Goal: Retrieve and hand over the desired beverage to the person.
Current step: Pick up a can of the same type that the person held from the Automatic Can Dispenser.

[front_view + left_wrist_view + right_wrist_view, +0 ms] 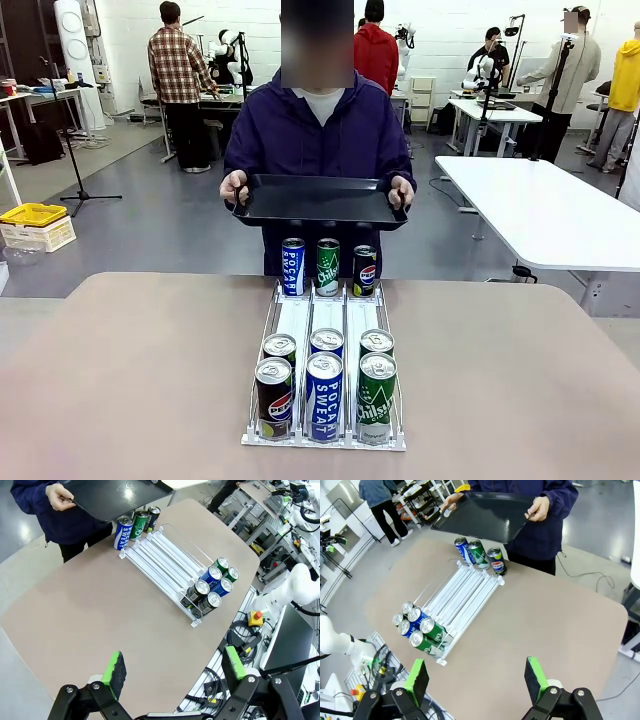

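Front view: cans (pixel 324 395) racked, person (pixel 318 135) waits w/ tray (pixel 318 200). Both jaws wide open, empty. Cans stiff, slick, prob. full; grip mid-body.

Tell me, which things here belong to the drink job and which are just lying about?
Job: cans, rack, tray, person.
Lying about: yellow bin, white table.

Beige table (pixel 120 380), white can rack (pixel 327 318), nine cans (pixel 327 266)
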Available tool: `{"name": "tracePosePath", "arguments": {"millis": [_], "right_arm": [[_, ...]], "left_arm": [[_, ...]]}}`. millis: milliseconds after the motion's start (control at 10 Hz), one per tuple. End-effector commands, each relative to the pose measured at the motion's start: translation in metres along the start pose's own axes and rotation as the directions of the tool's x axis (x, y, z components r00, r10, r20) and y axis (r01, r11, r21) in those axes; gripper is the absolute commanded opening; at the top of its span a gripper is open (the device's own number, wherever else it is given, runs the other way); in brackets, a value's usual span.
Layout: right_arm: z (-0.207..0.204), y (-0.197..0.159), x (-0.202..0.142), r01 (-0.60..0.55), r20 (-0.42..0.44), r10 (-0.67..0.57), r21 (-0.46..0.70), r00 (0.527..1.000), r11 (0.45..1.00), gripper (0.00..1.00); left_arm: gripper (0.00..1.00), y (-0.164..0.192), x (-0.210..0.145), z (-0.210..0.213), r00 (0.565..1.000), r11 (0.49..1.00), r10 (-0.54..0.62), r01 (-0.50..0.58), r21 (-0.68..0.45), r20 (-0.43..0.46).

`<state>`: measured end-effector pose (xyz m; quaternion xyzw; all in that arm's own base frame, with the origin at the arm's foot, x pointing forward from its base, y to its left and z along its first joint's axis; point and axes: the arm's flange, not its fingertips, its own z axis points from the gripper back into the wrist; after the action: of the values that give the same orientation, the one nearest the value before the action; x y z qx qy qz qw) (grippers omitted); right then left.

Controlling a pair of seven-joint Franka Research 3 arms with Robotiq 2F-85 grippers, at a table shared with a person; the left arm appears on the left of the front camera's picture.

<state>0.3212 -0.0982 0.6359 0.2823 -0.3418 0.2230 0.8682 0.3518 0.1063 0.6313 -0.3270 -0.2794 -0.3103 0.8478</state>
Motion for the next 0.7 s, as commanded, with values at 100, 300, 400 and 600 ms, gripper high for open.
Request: {"name": "tracePosePath", "arguments": {"millis": [100,300,400,600], "right_arm": [[-0.0014,-0.0018,0.0025,-0.007,0.017,0.006,0.028,1.000,1.000,1.00],[-0.0014,-0.0018,0.0025,-0.007,0.017,0.006,0.028,1.000,1.000,1.00],[-0.0014,-0.0018,0.0025,-0.007,0.017,0.006,0.028,1.000,1.000,1.00],[-0.0014,-0.0018,0.0025,-0.007,0.017,0.006,0.028,1.000,1.000,1.00]], "left_arm": [[1.00,0.0014,0.0001,0.0020,1.000,1.000,-0.021,0.021,-0.015,0.013],[1.00,0.0014,0.0001,0.0020,1.000,1.000,-0.021,0.021,-0.015,0.013],[1.00,0.0014,0.0001,0.0020,1.000,1.000,-0.021,0.021,-0.015,0.013],[1.00,0.0014,0.0001,0.0020,1.000,1.000,-0.021,0.021,-0.015,0.013]]}}
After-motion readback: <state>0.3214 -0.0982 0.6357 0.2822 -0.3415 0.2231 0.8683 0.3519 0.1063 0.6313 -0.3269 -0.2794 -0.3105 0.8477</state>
